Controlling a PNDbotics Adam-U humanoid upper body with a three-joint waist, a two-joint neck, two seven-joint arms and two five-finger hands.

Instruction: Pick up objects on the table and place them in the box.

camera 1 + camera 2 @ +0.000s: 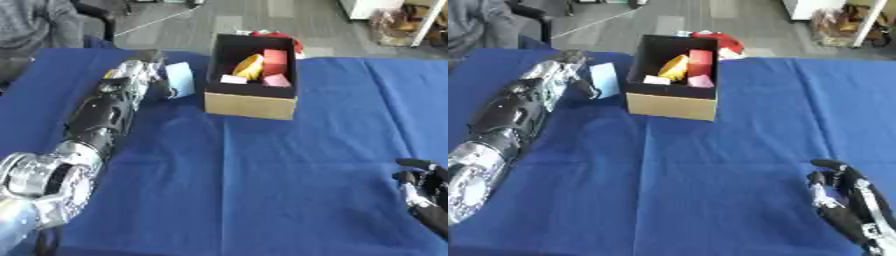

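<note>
While my left hand (566, 67) is stretched far across the blue cloth surface (262, 180), its fingers pinch a pale blue block (605, 80), which stands upright between them. Just to the right of those fingers sits the box (252, 102), cardboard brown outside and black inside, open on top. Within it lie a yellow wedge (248, 66), a red block (275, 61), a pink block (277, 80) and a white piece (233, 79). My right hand (846, 202) rests at the near right, well apart from the box, fingers relaxed and holding nothing.
</note>
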